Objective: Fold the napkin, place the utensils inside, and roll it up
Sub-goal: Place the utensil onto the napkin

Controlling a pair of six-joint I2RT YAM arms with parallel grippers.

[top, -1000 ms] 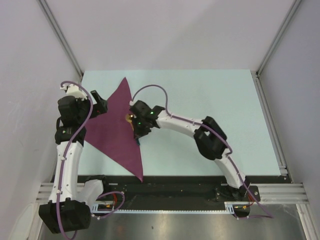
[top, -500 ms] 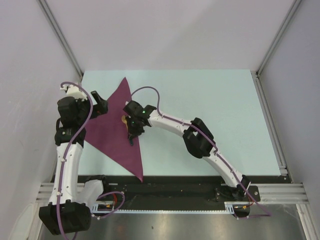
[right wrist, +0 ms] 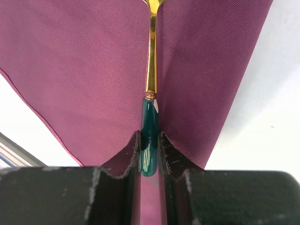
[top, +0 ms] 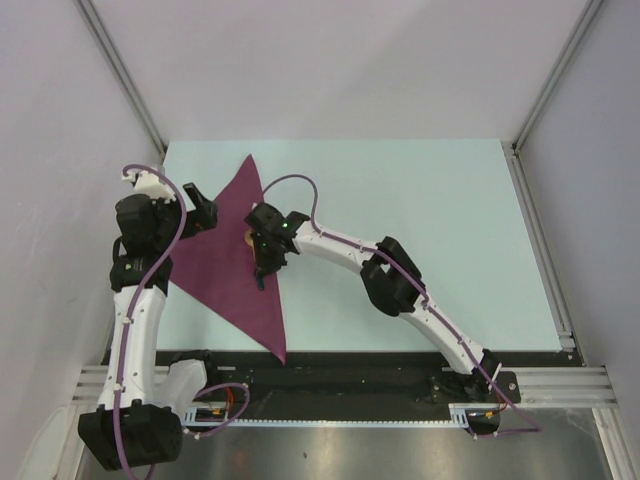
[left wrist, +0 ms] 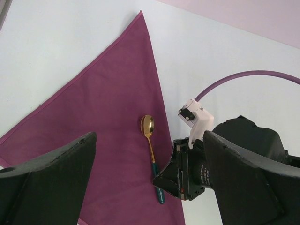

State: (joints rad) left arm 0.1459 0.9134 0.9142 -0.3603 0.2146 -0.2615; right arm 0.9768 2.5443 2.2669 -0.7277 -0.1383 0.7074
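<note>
1. Purple cloth comes first: the napkin [top: 228,262] lies folded into a triangle on the left part of the bench [top: 420,200]. One tip points at the far edge and one at the near edge.
2. The spoon [left wrist: 153,157] is on the napkin, just beside the cloth's right side. Its gold bowl points to the far edge of the bench. Its dark green handle points to the near edge.
3. The right pincer [right wrist: 150,145] is clamped on the end of the green handle. The left pincer [top: 204,212] is wide apart and holds nothing. It hangs over the left corner of the napkin.
4. I think the step now is to set the spoon down inside the cloth. To do it well, the whole spoon should lie flat on the purple part, with no bit past the edge.
5. The right pincer should let go slowly, so the spoon does not jump or roll.
6. Then it should go straight up. Its fingers are very near the cloth, so a sideways pull could drag the cloth and spoil the fold.
7. The left pincer could press down on the napkin to stop it sliding. Rolling comes after that.
</note>
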